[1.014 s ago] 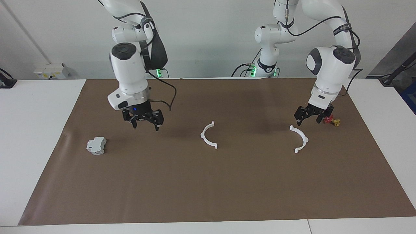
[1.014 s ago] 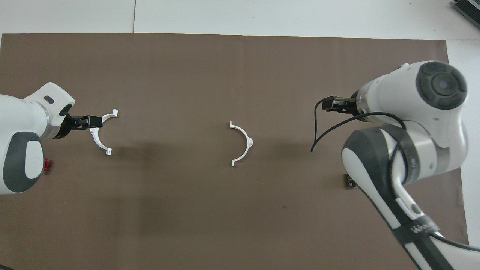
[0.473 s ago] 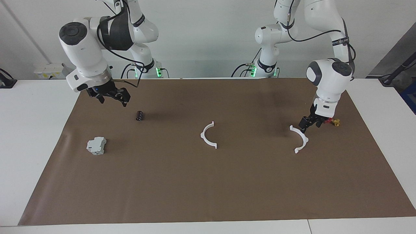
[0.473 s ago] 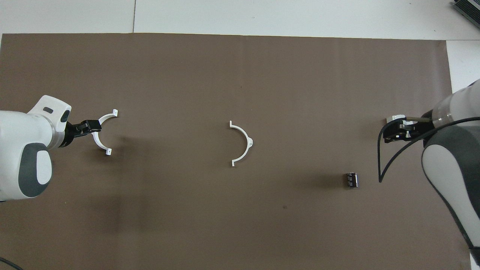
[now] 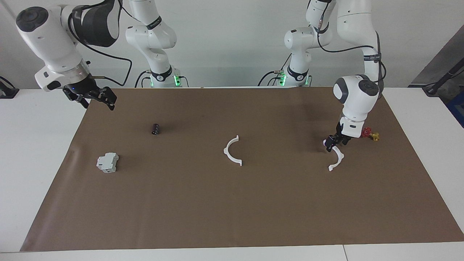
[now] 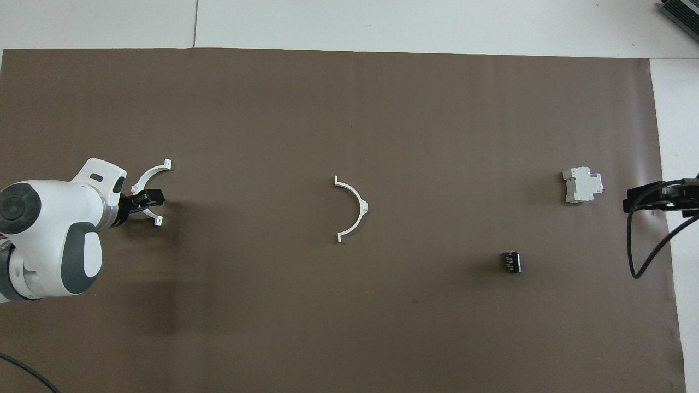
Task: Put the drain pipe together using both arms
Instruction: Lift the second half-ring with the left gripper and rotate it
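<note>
The drain pipe lies as two separate white half-rings on the brown mat. One half-ring (image 5: 226,151) (image 6: 361,206) is at the mat's middle. The other half-ring (image 5: 339,159) (image 6: 148,173) lies toward the left arm's end. My left gripper (image 5: 334,142) (image 6: 148,197) is low over the end of that half-ring nearer the robots, open, and partly covers it. My right gripper (image 5: 90,98) (image 6: 650,197) hangs raised and open over the mat's edge at the right arm's end, holding nothing.
A grey boxy block (image 5: 107,162) (image 6: 583,184) and a small dark cylinder (image 5: 156,128) (image 6: 511,261) lie toward the right arm's end. A small red and gold part (image 5: 370,135) sits beside the left gripper. The brown mat (image 5: 232,210) covers most of the white table.
The right arm swung up and away toward its end of the table, uncovering the dark cylinder. The left gripper turned and came down onto the half-ring's end.
</note>
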`<state>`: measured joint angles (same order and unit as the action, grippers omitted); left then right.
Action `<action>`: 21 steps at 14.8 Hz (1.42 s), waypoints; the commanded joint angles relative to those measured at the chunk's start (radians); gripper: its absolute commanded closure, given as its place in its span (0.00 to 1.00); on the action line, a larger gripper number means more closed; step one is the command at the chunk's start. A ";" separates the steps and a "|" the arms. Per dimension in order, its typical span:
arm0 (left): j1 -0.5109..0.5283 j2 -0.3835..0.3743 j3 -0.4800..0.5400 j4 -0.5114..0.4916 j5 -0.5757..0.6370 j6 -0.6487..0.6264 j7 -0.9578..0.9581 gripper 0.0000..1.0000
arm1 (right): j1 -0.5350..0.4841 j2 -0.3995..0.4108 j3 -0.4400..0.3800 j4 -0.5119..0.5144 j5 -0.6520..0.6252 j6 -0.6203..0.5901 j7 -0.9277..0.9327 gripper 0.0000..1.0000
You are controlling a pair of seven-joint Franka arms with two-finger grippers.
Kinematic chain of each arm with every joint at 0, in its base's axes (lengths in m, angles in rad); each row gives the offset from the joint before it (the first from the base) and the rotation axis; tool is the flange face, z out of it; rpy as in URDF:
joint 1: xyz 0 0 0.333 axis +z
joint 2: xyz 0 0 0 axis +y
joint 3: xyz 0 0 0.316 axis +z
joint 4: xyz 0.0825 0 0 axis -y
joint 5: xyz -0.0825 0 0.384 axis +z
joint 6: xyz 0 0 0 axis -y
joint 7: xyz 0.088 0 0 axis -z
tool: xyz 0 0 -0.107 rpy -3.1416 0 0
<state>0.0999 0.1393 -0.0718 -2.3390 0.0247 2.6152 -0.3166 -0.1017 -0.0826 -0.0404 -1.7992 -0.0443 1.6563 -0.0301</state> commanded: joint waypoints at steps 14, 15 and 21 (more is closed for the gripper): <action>-0.058 -0.004 0.003 0.018 0.001 -0.026 -0.007 1.00 | 0.062 0.040 0.046 0.270 0.024 -0.268 0.004 0.00; -0.083 -0.009 0.003 0.032 0.003 -0.039 -0.010 1.00 | 0.051 0.041 0.047 0.265 0.040 -0.265 0.006 0.00; -0.313 -0.003 0.001 0.223 0.003 -0.225 -0.270 1.00 | 0.059 0.027 0.047 0.225 0.027 -0.205 0.045 0.00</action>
<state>-0.1199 0.1288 -0.0830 -2.1686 0.0252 2.4331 -0.4551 -0.0367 -0.0562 0.0013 -1.5633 -0.0242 1.4289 -0.0023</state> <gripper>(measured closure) 0.930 0.000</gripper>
